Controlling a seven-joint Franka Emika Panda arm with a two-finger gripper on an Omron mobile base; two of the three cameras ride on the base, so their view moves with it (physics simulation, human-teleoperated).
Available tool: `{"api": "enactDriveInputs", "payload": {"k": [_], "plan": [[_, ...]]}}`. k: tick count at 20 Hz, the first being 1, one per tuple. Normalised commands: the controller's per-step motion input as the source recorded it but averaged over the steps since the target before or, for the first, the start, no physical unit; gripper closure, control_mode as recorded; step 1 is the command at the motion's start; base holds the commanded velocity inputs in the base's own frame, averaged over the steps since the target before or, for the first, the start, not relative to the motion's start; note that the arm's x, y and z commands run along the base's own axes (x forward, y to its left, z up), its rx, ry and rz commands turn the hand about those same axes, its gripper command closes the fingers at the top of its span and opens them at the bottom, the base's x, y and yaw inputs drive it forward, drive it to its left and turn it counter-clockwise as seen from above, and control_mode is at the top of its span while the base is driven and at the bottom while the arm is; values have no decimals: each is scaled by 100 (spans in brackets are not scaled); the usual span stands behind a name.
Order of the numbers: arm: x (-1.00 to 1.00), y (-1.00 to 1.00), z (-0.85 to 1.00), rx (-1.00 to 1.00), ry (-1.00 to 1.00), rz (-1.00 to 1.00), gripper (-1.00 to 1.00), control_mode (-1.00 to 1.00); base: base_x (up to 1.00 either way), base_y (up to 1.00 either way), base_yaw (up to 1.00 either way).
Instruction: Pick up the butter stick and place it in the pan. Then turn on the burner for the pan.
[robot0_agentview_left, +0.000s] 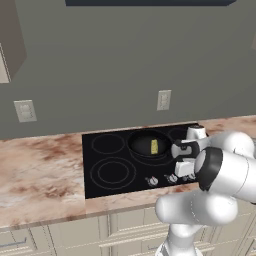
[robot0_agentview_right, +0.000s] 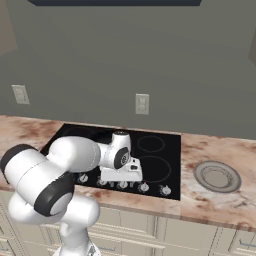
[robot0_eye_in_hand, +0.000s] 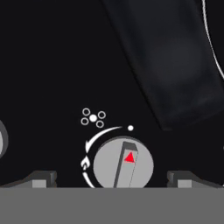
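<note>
The black pan (robot0_agentview_left: 142, 142) sits on the centre burner (robot0_agentview_left: 150, 159) of the black glass cooktop, and the pale-yellow butter stick (robot0_agentview_left: 154, 146) lies inside it. My gripper (robot0_agentview_left: 184, 173) hangs low over the knob row at the cooktop's front, right of the pan. In the hand view the gripper (robot0_eye_in_hand: 113, 179) is open, one fingertip (robot0_eye_in_hand: 41, 178) on each side of a silver knob (robot0_eye_in_hand: 124, 164) with a red triangle marker. The fingers stand apart from that knob. The pan's dark handle (robot0_eye_in_hand: 175, 65) crosses above it.
More silver knobs (robot0_agentview_left: 152, 181) line the cooktop's front edge, and another knob (robot0_eye_in_hand: 1, 141) shows at the left of the hand view. A large double-ring burner (robot0_agentview_left: 114, 172) lies front left. A round grey dish (robot0_agentview_right: 217, 176) rests on the marble counter (robot0_agentview_left: 40, 170).
</note>
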Motion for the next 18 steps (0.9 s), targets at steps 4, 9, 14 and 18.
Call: {"api": "enactDriveInputs", "payload": {"k": [4, 9, 14, 18], "plan": [[9, 0, 0, 0, 0, 2, -100, -100, 0, 0, 0], [2, 0, -1, 0, 0, 2, -100, -100, 0, 0, 0], [-18, 0, -7, 0, -1, 0, -100, -100, 0, 0, 0], [-21, 0, -10, 0, -1, 0, -100, -100, 0, 0, 0]]}}
